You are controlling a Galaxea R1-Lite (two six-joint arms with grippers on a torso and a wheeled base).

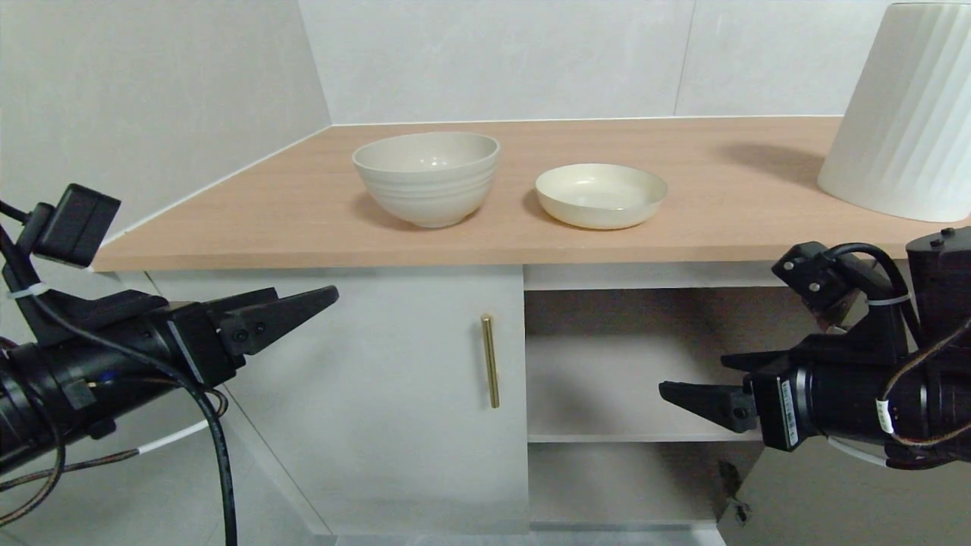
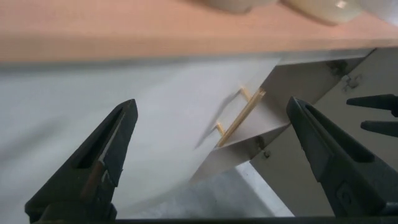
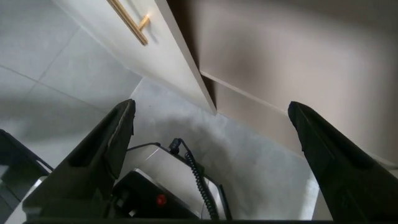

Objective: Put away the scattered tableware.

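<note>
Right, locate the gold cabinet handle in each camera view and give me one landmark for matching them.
Head view: gold handle stands upright mid-picture on the white door, below the countertop.
Left wrist view: gold handle runs slanted across that door, under the countertop edge.
Right wrist view: gold handle lies slanted on the door, near its edge.
Shared landmark: the door's edge beside the open compartment.

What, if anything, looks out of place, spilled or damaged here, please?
Nothing looks spilled or damaged. The deep bowl and the shallow bowl stand upright and apart on the counter. The one uneven thing is below it: the right compartment stands open while the left door is shut.
</note>
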